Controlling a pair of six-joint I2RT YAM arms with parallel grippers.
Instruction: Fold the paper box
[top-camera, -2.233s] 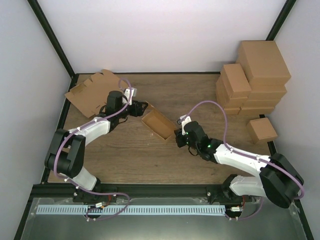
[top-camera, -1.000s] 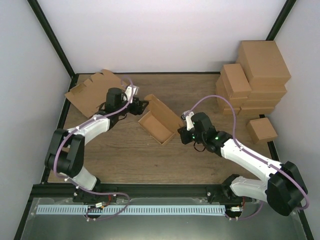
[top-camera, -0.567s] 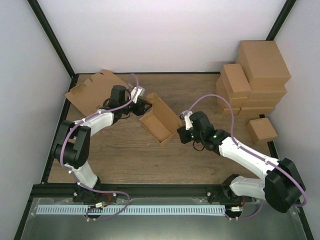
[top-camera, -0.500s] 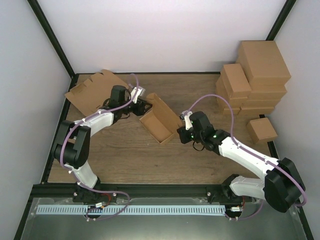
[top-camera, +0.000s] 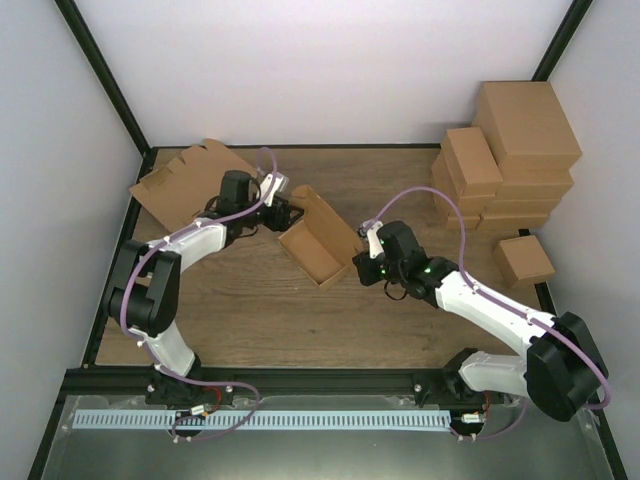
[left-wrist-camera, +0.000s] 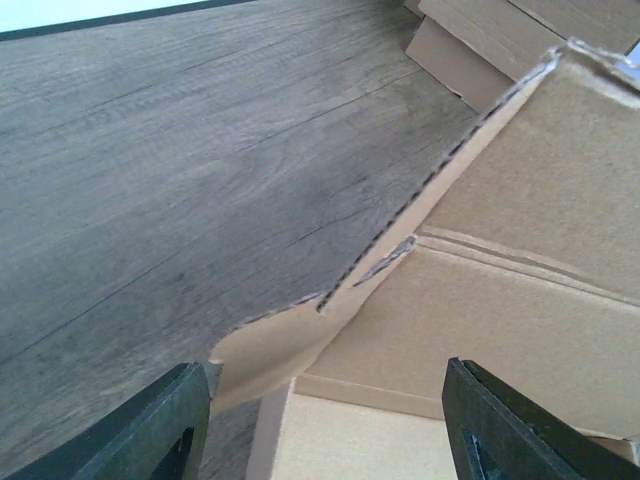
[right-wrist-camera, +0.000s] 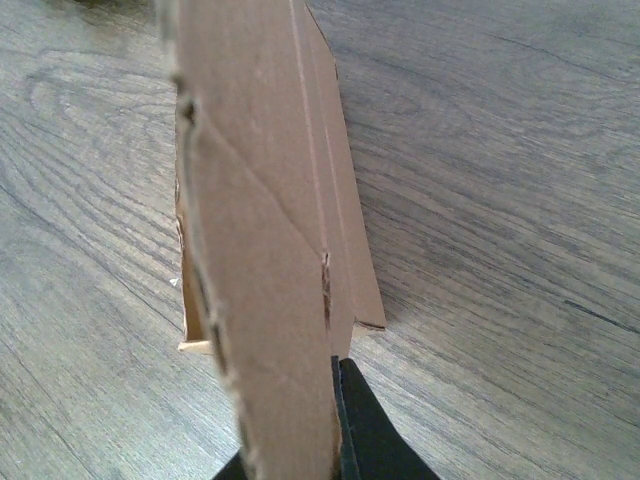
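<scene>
The paper box (top-camera: 318, 243) sat near the middle of the desk (top-camera: 260, 310), turned at a diagonal between my two arms. Its tray was open upward and one long flap stood raised along its far-right side. The left jaws hovered at the box's far-left corner, spread wide. In the left wrist view, the two dark fingers (left-wrist-camera: 165, 425) stood well apart at the bottom corners, with the brown cardboard of the box (left-wrist-camera: 520, 300) lying between and ahead of them. Neither finger was visibly touching it. A rounded tab of the box hung over the wood grain of the desk (left-wrist-camera: 150, 150) just beside the left-hand finger. The right jaws were pressed together on the box's near-right corner, pinching a thin wall. From the right wrist, that panel (right-wrist-camera: 260, 200) ran edge-on straight up the middle of the view, with one black finger (right-wrist-camera: 355, 425) tight against its right face at the bottom and the desk (right-wrist-camera: 500, 150) on both sides. A pile of flat cardboard blanks (top-camera: 185, 185) lay at the far-left corner, behind the left arm. Closed cartons (top-camera: 510, 150) were stacked at the far right, with a single small carton (top-camera: 525, 260) apart from them, nearer to me.
</scene>
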